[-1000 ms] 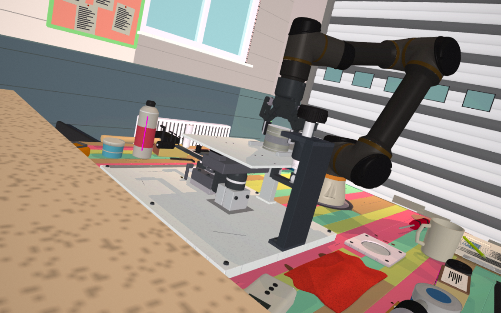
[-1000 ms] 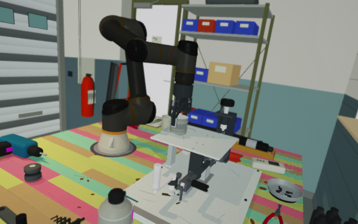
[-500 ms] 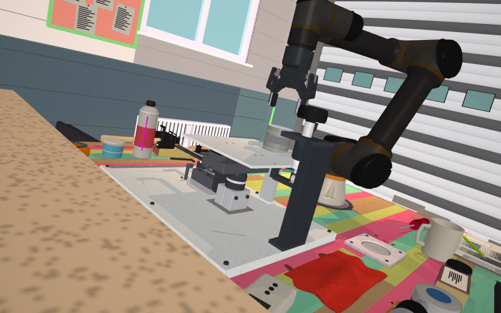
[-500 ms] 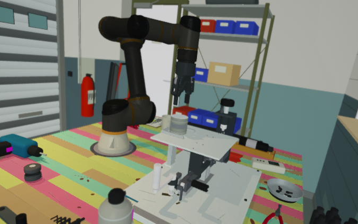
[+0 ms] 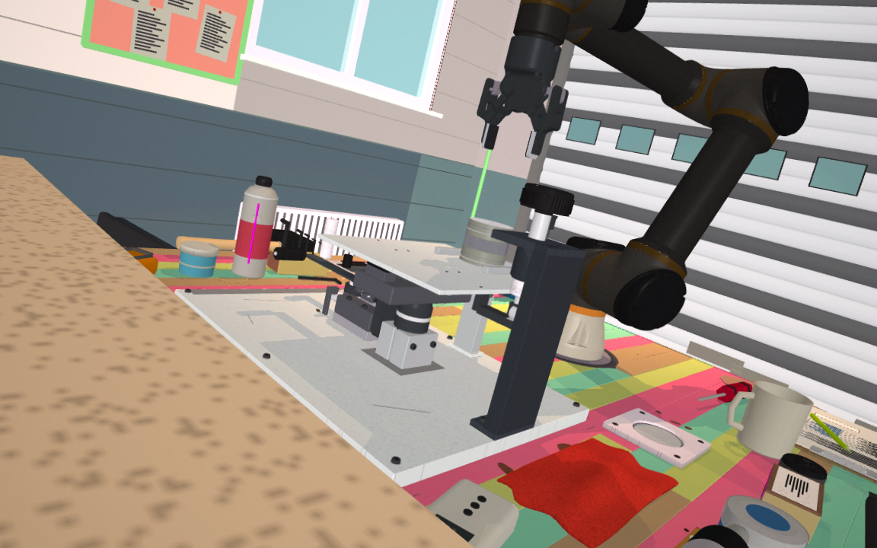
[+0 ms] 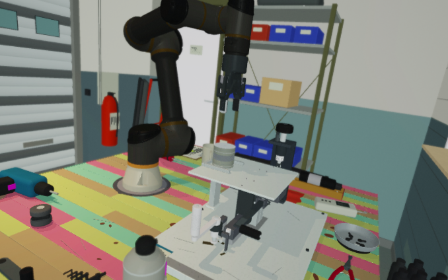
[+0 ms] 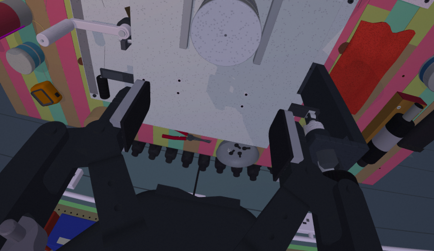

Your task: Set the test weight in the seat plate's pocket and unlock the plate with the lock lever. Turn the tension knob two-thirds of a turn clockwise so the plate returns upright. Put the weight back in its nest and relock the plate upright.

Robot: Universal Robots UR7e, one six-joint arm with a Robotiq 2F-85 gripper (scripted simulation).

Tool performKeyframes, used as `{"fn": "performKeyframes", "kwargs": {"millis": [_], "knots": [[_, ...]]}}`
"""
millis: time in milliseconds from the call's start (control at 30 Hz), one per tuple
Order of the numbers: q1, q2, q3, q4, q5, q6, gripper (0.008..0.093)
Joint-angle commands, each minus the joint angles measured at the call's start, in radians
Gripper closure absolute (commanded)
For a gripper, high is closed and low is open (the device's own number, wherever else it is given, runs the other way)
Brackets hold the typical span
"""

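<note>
My gripper (image 5: 515,142) (image 6: 228,106) (image 7: 208,133) hangs open and empty high above the fixture, over the seat plate. The grey cylindrical test weight (image 5: 484,243) (image 6: 223,154) (image 7: 226,32) stands on the white seat plate (image 5: 414,262) (image 6: 245,176) (image 7: 230,75), between two raised rails near the plate's arm-side end. The black tension knob (image 5: 546,198) (image 6: 284,128) tops a dark post (image 5: 527,334) beside the plate. The lock lever (image 6: 198,221) (image 7: 81,30), white with a cylindrical handle, sits low at the fixture's front, by a black stub handle (image 6: 250,231).
The dark post and knob rise close beside the gripper's path. A spray bottle (image 5: 254,228), a blue-banded tub (image 5: 197,259), a red cloth (image 5: 585,487), a mug (image 5: 772,417) and a bowl of screws (image 6: 356,238) ring the baseplate on the striped table.
</note>
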Motion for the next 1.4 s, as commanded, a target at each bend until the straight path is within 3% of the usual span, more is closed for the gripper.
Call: {"fn": "performKeyframes", "kwargs": {"millis": [0,233,967,1367], "knots": [[0.0,0.0,0.001,-0.001,0.0,0.0,0.0214],[0.0,0.0,0.0,0.0,0.0,0.0,0.0484],[0.0,0.003,-0.023,0.019,0.0,-0.017,0.0484],[0.0,0.003,-0.023,0.02,0.0,-0.328,0.0484]]}}
